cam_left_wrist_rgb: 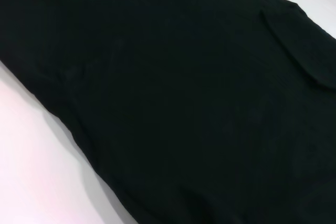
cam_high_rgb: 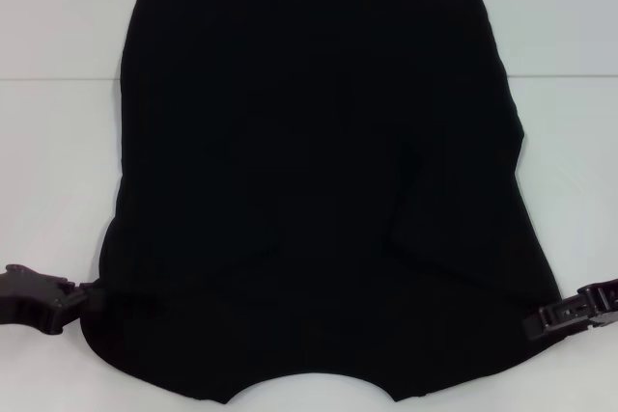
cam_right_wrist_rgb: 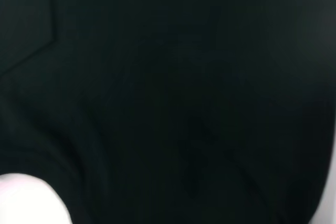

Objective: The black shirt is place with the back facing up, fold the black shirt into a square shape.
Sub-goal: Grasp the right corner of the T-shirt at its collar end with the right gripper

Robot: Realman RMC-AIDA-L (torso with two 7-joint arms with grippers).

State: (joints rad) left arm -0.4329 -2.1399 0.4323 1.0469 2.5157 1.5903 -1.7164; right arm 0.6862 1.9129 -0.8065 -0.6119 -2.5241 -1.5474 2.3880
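The black shirt (cam_high_rgb: 319,180) lies flat on the white worktop (cam_high_rgb: 58,142), sleeves folded in, neckline nearest the robot. The left tool (cam_high_rgb: 72,298) and right tool (cam_high_rgb: 550,318) meet its side edges near the neckline; whether they are clenched I cannot tell. Both should lift evenly and carry that end squarely to the hem.

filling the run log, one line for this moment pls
stage: mid-fold | black shirt: flat on white table, sleeves folded in | left gripper: at shirt's left edge | right gripper: at right edge
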